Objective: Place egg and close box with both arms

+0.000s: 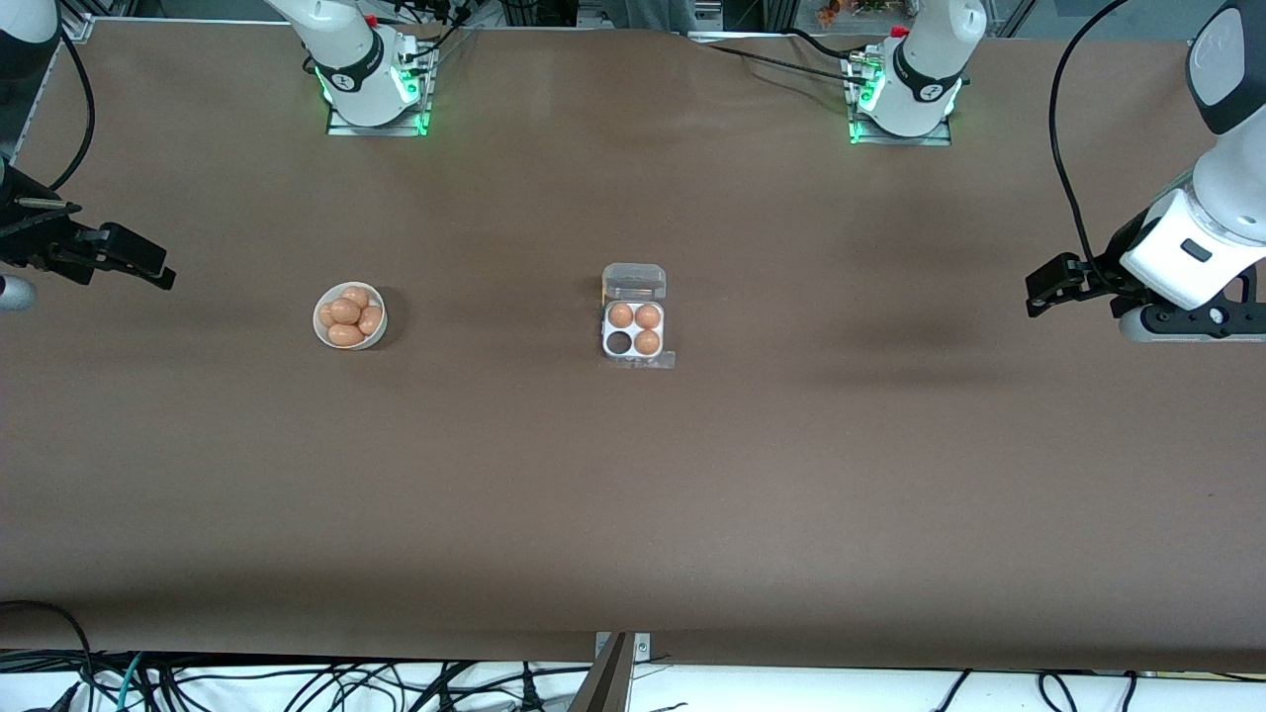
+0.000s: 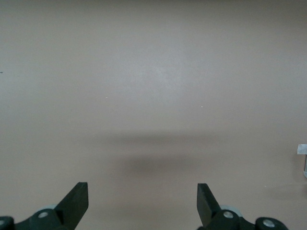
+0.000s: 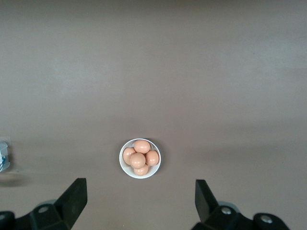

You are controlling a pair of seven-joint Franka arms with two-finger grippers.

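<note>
Several orange-brown eggs (image 1: 345,311) lie piled in a round white bowl (image 1: 317,323) toward the right arm's end of the table. The box (image 1: 634,355) sits at mid-table with its clear lid (image 1: 634,281) folded open. Three of its cups hold eggs (image 1: 647,316); the cup (image 1: 619,343) nearest the front camera on the bowl's side is empty. My right gripper (image 1: 163,273) hangs open above the table edge at its own end, and its wrist view shows the bowl (image 3: 123,166) of eggs (image 3: 137,159) ahead of the right gripper (image 3: 140,189). My left gripper (image 1: 1037,295) hangs open over bare table (image 2: 153,96) at its end.
A brown cloth (image 1: 633,514) covers the whole table. The two arm bases (image 1: 374,89) (image 1: 905,99) stand along the edge farthest from the front camera. Cables (image 1: 297,682) lie below the table's near edge. A corner of the box (image 2: 302,149) shows in the left wrist view.
</note>
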